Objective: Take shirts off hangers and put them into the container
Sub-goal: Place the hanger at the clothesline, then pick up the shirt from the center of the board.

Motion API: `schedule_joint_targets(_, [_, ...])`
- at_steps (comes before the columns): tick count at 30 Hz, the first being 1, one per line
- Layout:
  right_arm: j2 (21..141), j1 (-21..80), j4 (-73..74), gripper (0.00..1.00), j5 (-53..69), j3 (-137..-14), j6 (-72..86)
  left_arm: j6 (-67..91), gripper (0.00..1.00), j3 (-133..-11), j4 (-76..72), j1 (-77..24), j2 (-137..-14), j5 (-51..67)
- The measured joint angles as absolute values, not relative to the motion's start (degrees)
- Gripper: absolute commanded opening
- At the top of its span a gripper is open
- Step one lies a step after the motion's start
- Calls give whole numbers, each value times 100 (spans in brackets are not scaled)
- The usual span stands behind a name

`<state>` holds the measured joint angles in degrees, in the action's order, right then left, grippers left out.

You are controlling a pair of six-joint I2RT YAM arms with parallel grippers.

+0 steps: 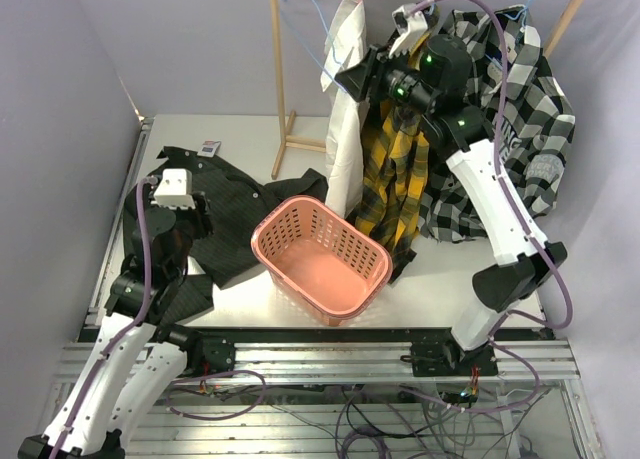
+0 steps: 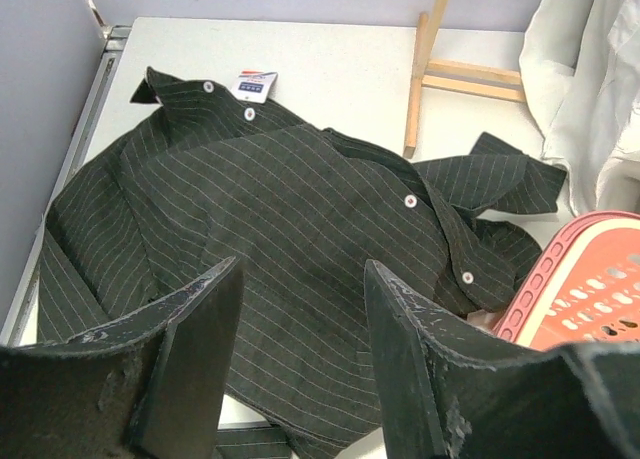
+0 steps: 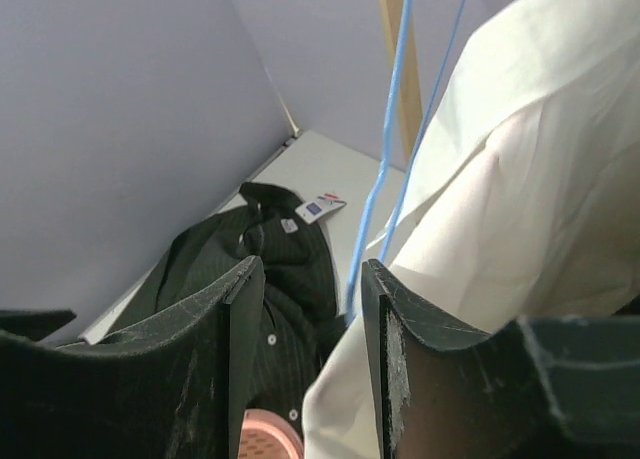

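The salmon basket point(image 1: 350, 244) sits to the right of my left gripper point(image 2: 302, 274). Its lattice walls are perforated plastic, and only its bare pink floor shows inside. Under that gripper the dark pinstriped shirt point(image 2: 300, 229) lies crumpled on the table, off any hanger, one sleeve reaching the basket rim. The left jaws stand apart with nothing between them.

My right gripper point(image 3: 312, 269) is up at the wooden rack point(image 1: 280, 79), fingers spread and holding nothing. The plain white shirt point(image 3: 520, 179), smooth cloth, hangs just to its right in the wrist view, and a thin light blue hanger point(image 3: 385, 149) wire runs down just beyond the gap. The black-and-white checked shirt point(image 1: 530, 109) and the yellow-and-black plaid shirt point(image 1: 395, 179) hang below that arm.

The table point(image 1: 240, 129) is flat white and the walls point(image 1: 150, 39) pale lavender. A small printed card point(image 2: 255, 84) lies past the pinstriped collar.
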<state>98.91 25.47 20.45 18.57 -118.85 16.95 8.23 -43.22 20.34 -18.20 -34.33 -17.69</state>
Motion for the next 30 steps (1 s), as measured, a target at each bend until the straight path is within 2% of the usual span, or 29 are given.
schedule_joint_targets(8, [8514,2552,1693,43,2471,-10167,1538,867,69,-4322,2034,-1820,-3573,-1754])
schedule_joint_targets(16, [6886,2563,1463,43,2867,-8761,1424,1087,84,-4353,2086,-1820,-3946,-1892])
schedule_joint_targets(21, [5975,2563,1520,43,2757,-8058,1428,1420,88,-5196,2716,-1806,-5369,-1933])
schedule_joint_targets(24, [5649,2563,1597,42,2648,-7773,1428,1538,100,-5931,3002,-1776,-6445,-1953])
schedule_joint_targets(30, [5446,2563,1949,41,2536,-7406,1404,1599,99,-6624,3291,-1347,-7791,-2008])
